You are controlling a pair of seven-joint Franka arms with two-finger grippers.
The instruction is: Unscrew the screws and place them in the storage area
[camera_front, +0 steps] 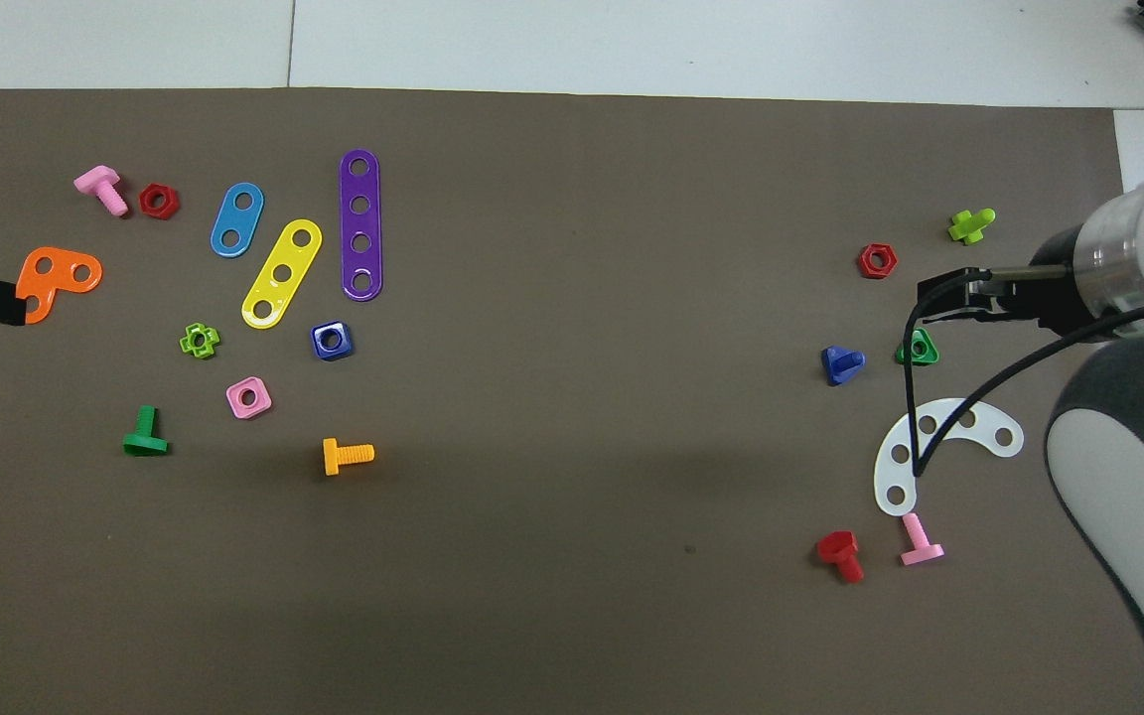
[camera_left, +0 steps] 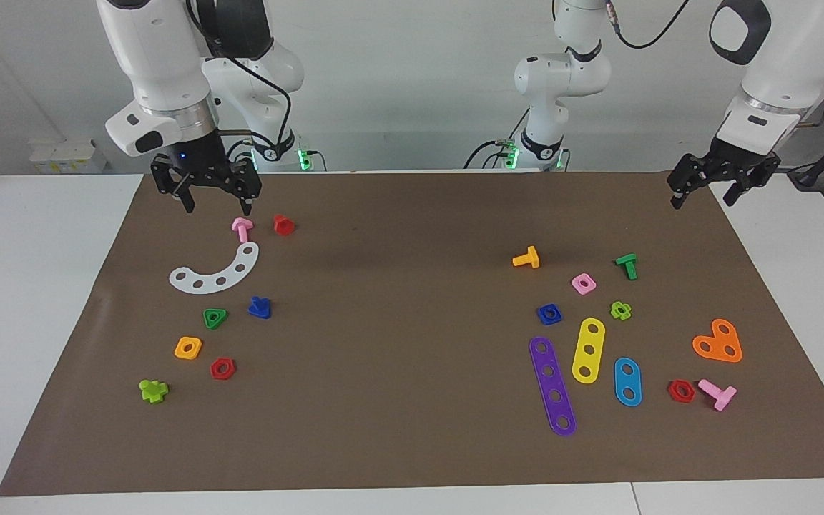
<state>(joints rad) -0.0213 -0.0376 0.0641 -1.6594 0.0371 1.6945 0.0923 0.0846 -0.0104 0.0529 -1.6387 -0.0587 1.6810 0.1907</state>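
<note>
The mat [camera_left: 412, 400] is plain brown on a white table [camera_left: 26, 300]. The screw [camera_left: 260, 307] is dark blue. The arc plate [camera_left: 215, 272] is white with round holes. Beside it lie a pink bolt [camera_left: 242, 228] and a red bolt [camera_left: 283, 224]. The triangle nut [camera_left: 214, 317] is green, the square nut [camera_left: 188, 347] orange, the hex nut [camera_left: 222, 368] red, the cross piece [camera_left: 153, 390] lime. The long strip [camera_left: 552, 385] is purple, the middle strip [camera_left: 589, 350] yellow, the short strip [camera_left: 627, 381] light blue, and the heart plate [camera_left: 718, 342] orange. Both arms are white with black grippers.
</note>
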